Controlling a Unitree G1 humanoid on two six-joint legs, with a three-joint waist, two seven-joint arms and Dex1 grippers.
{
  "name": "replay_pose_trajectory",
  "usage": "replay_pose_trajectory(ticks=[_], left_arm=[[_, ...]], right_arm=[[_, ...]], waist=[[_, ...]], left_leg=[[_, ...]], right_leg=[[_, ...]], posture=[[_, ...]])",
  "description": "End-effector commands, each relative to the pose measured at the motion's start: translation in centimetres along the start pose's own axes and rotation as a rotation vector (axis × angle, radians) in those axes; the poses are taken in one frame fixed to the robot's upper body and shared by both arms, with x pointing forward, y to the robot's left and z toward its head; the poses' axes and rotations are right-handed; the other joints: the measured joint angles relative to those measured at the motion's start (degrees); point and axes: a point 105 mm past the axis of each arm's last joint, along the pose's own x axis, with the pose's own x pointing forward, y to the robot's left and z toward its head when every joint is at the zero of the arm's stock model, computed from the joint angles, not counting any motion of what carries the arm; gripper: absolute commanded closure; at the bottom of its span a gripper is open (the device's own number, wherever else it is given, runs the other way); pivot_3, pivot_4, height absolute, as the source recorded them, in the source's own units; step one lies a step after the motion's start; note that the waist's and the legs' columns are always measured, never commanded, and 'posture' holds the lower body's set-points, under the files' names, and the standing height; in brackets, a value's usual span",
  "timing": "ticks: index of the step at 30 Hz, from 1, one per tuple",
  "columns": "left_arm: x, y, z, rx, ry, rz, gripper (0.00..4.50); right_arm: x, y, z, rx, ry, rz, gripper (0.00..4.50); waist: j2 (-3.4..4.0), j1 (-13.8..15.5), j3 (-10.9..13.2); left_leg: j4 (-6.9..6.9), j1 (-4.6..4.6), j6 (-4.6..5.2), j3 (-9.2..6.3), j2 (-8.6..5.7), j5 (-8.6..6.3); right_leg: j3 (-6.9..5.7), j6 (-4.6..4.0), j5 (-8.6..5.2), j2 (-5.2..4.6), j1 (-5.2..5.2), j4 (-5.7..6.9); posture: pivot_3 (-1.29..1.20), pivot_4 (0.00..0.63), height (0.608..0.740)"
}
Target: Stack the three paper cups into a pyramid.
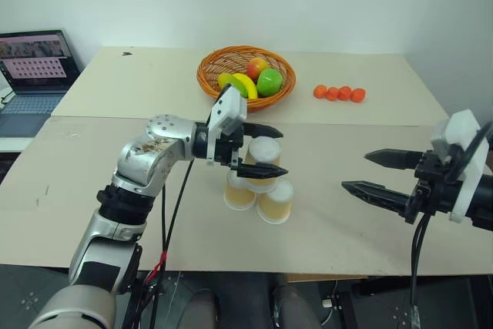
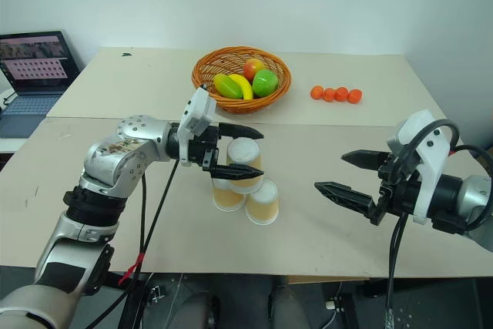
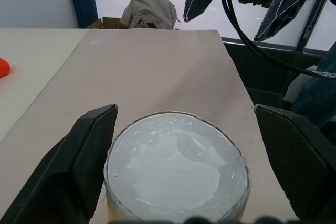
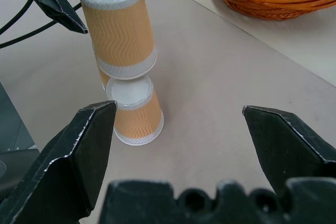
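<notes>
Three paper cups stand upside down as a pyramid on the table. Two lower cups [image 1: 239, 193] [image 1: 276, 202] sit side by side, and the top cup [image 1: 264, 158] rests across them. My left gripper [image 1: 283, 152] is open, with one black finger on each side of the top cup. In the left wrist view the top cup's white base [image 3: 176, 174] lies between the fingers [image 3: 84, 150], with a clear gap on one side. My right gripper [image 1: 354, 171] is open and holds nothing, well off to the right of the stack and pointing toward it.
A wicker basket [image 1: 208, 82] with fruit stands behind the stack. Several small orange fruits [image 1: 339, 93] lie in a row at the back right. An open laptop [image 1: 31, 75] sits at the far left. The table's front edge runs close below the cups.
</notes>
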Motion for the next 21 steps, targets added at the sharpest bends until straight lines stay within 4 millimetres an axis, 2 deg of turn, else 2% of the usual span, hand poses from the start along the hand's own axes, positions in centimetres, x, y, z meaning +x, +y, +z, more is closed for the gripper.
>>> replay_pose_trajectory(ticks=[1, 5, 8, 10, 12, 14, 15, 19, 21], left_arm=[[-0.1, -0.1, 1.8, 0.062, -0.03, -0.003, 0.05], [-0.3, 0.3, 2.4, 0.073, -0.048, 0.02, 0.05], [-1.0, 2.0, 4.2, 0.068, -0.097, 0.124, 0.05], [-1.4, 2.5, 4.6, 0.058, -0.103, 0.152, 0.05], [-4.3, 4.3, 5.6, 0.04, -0.164, 0.288, 0.05], [-6.4, 5.0, 5.8, 0.072, -0.168, 0.374, 0.05], [-6.7, 5.1, 5.8, 0.083, -0.162, 0.382, 0.05], [-9.8, 4.0, 5.1, -0.003, -0.158, 0.415, 0.05], [-10.1, 3.6, 4.6, -0.006, -0.14, 0.405, 0.05]], right_arm=[[-0.3, -0.4, 0.7, -0.042, -0.013, -0.021, 0.0], [-0.3, -0.5, 0.6, -0.044, -0.008, -0.022, 0.0], [-0.2, -0.7, 0.7, -0.046, -0.014, -0.02, 0.0], [-0.2, -0.8, 0.7, -0.049, -0.017, -0.019, 0.0], [-0.3, -0.9, 0.5, -0.069, -0.004, -0.017, 0.0], [-0.4, -1.0, 0.4, -0.073, -0.005, -0.017, 0.0], [-0.4, -1.0, 0.4, -0.073, -0.007, -0.017, 0.0], [-0.1, -0.9, -0.3, -0.052, -0.014, 0.005, 0.0], [0.0, -0.9, -0.4, -0.053, -0.016, 0.014, 0.0]], waist=[[0.0, 0.0, 0.0], [0.0, 0.0, 0.0], [-0.01, 0.0, 0.0], [0.0, 0.0, 0.0], [0.0, -0.2, 0.0], [0.0, -0.7, 0.0], [0.0, -0.9, 0.0], [0.0, -0.9, 0.0], [0.0, -0.9, 0.0]], left_leg=[[0.0, 0.0, 0.0, 0.0, 0.0, 0.0], [0.0, 0.01, 0.0, 0.0, 0.0, 0.0], [0.01, 0.0, 0.0, -0.01, 0.0, 0.0], [0.01, 0.0, 0.0, -0.01, 0.0, 0.0], [0.0, 0.02, 0.0, 0.0, 0.0, 0.0], [-0.01, 0.03, 0.0, 0.0, 0.02, 0.0], [-0.02, 0.04, 0.0, -0.01, 0.03, 0.0], [0.0, 0.04, 0.0, -0.01, 0.02, 0.0], [0.0, 0.04, 0.0, -0.01, 0.03, 0.0]], right_leg=[[0.0, 0.0, 0.0, 0.0, 0.0, 0.0], [0.0, 0.0, 0.0, 0.0, 0.0, 0.01], [-0.01, 0.0, 0.0, 0.0, 0.0, 0.01], [-0.01, 0.0, 0.0, 0.0, 0.0, 0.01], [0.0, 0.01, 0.0, 0.0, 0.0, 0.0], [0.0, 0.0, 0.0, 0.01, 0.0, 0.01], [0.01, 0.0, 0.0, 0.04, 0.0, 0.02], [0.0, 0.0, 0.0, 0.02, 0.01, 0.02], [-0.01, 0.01, 0.0, 0.01, 0.02, 0.0]], posture=[[0.0, 0.15, 0.734], [0.0, 0.15, 0.734], [0.0, 0.15, 0.734], [0.0, 0.15, 0.734], [0.0, 0.15, 0.734], [0.0, 0.15, 0.734], [0.0, 0.15, 0.734], [0.0, 0.15, 0.734], [0.0, 0.15, 0.734]])
